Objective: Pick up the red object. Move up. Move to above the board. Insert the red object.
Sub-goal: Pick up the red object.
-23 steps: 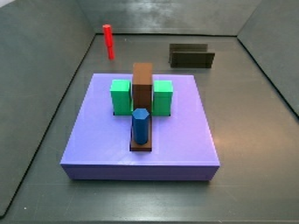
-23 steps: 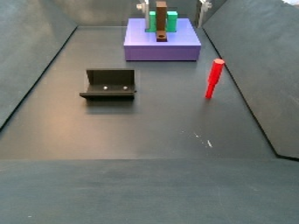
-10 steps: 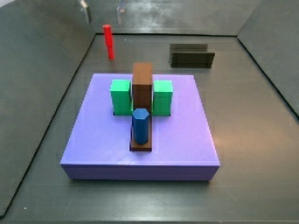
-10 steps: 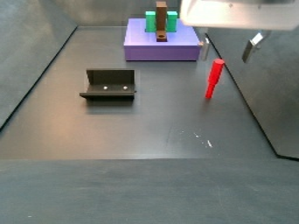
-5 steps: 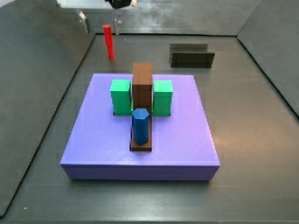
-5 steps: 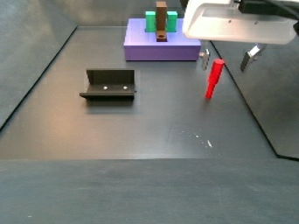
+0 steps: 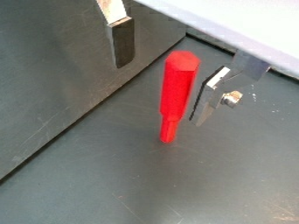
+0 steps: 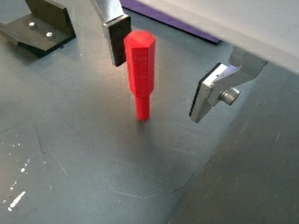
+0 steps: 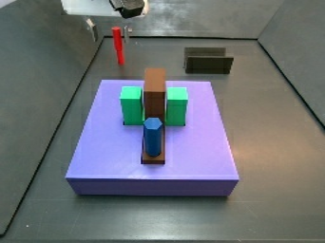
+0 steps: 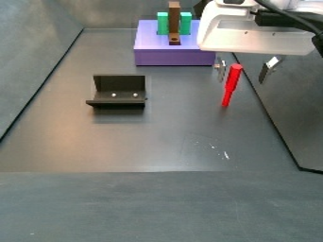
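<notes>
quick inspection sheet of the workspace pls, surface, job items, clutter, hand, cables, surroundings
surface: dark grey floor, bare between the pieces, a few light scuffs.
red object: thin red peg standing upright on the floor, apart from the board.
board: lavender slab carrying a brown bar, green blocks and an upright blue peg.
clutter: the fixture, a dark bracket standing on the floor away from the peg.
hand: hand open above the red peg, one finger on each side, pads not touching it in both wrist views.
cables: a dark cable on top of the hand in a side view.
surroundings: grey walls around the floor.
</notes>
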Motion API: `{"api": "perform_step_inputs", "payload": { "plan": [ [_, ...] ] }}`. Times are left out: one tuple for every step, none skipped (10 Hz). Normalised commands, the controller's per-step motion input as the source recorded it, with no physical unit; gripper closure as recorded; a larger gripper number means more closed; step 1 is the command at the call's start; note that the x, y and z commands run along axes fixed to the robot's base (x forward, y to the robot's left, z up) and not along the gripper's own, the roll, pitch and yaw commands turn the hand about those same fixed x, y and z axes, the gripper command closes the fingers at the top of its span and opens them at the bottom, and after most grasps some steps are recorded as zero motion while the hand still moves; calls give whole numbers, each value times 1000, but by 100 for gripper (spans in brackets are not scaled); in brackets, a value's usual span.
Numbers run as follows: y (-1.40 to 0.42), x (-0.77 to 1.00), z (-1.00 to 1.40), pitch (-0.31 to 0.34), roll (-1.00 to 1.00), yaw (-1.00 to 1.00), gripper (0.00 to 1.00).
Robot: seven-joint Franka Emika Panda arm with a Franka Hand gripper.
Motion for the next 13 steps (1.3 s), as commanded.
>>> {"api": "perform_step_inputs", "payload": {
  "plan": [
    [97,0,-80,0,6,0,0],
    [80,0,-57,0,0,-6,0],
    [0,0,0,0,0,0,0],
    [0,0,0,0,0,0,100],
    [0,0,0,0,0,0,100],
    [0,0,0,0,0,0,100],
    [0,0,0,0,0,0,100],
    [0,0,0,0,0,0,100],
    [0,0,0,0,0,0,100],
    [0,0,0,0,0,0,100],
    [0,0,0,0,0,0,100],
    [0,0,0,0,0,0,100],
    [0,0,0,0,0,0,100]
  ]
}}
